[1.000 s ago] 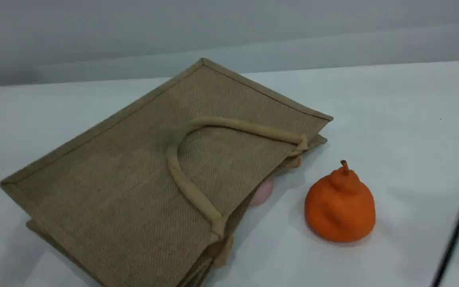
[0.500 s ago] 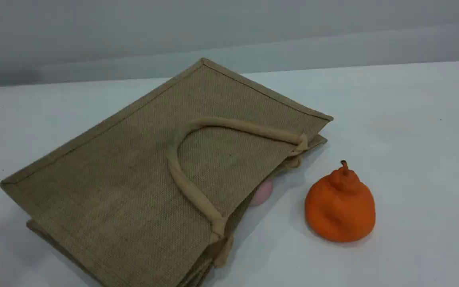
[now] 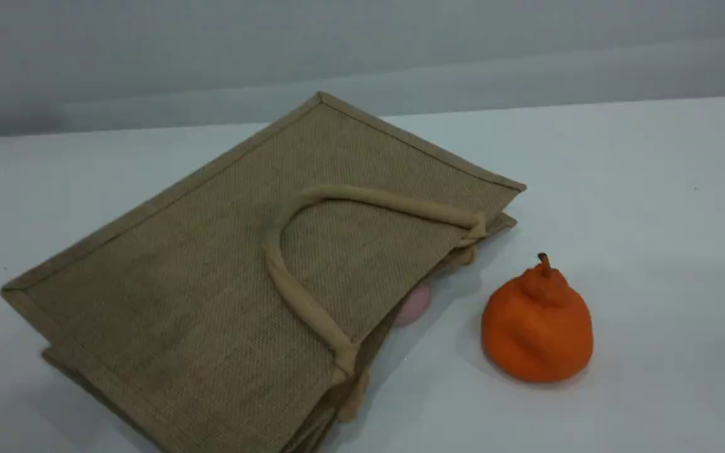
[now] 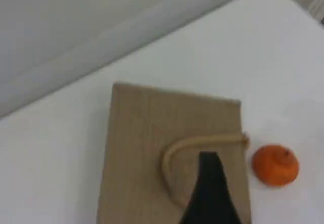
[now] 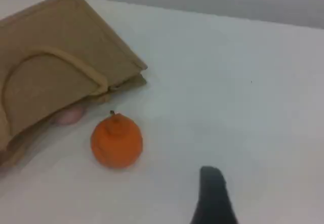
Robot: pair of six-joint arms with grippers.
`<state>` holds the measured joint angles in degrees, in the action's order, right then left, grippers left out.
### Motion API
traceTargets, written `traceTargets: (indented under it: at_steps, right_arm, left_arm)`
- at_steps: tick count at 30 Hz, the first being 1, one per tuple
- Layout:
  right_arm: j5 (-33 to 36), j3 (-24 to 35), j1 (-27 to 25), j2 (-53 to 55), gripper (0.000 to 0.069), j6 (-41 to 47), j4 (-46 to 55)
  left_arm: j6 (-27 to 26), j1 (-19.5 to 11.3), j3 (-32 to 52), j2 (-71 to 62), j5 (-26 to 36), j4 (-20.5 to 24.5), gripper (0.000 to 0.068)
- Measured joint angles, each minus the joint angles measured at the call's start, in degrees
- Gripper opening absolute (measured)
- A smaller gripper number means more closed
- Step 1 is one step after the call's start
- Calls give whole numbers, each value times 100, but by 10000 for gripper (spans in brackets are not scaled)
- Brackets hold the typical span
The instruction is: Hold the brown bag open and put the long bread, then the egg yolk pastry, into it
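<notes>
- Since the earlier scene pictures the dark cable-like streaks at the left and right edges have gone from view; the bag and the fruit lie where they lay.
- The left gripper (image 4: 208,193) shows one dark fingertip in its wrist view, high above the bag; its jaws stand released, grasping nothing.
- The right gripper (image 5: 213,196) shows one dark fingertip over bare worktop (image 3: 639,207), to the right of the fruit; its jaws are likewise released and empty.
- The brown bag (image 3: 224,277) lies flat on the left and middle of the worktop, one corner pointing far, its mouth edge facing right.
- Its upper beige handle (image 3: 299,296) lies as a loop on the top face; the second handle peeks out beneath the mouth edge.
- A pink ball (image 3: 414,304) shows partly under the mouth edge, touching the bag.
- An orange pear-shaped fruit (image 3: 537,324) stands upright near the bag's mouth, to its right, apart from it.
- The long bread and the egg yolk pastry cannot be seen in any view.
</notes>
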<state>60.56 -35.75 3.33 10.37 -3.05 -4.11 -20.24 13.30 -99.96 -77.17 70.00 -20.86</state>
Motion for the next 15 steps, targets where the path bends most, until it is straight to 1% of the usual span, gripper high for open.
traceTargets:
  at_steps: [2,6,8,10,15]
  right_arm:
    - [-43,283,0,-350,418,0,5]
    - [-32,651,0,-761,418,0,-10]
    - [68,691,0,-778,418,0,-40]
    - [25,685,0,-778,418,0,-46]
    - [34,685,5,-773,418,0,-128]
  left_arm:
    - [0,0,385,206,0,115,475]
    - [116,0,1310,796,-10,168,475]
    - [234,0,1824,1169,-15,168,475]
    - [338,0,2300,1553,-15,183,475]
    - [353,0,3571,2775,-19,309,475]
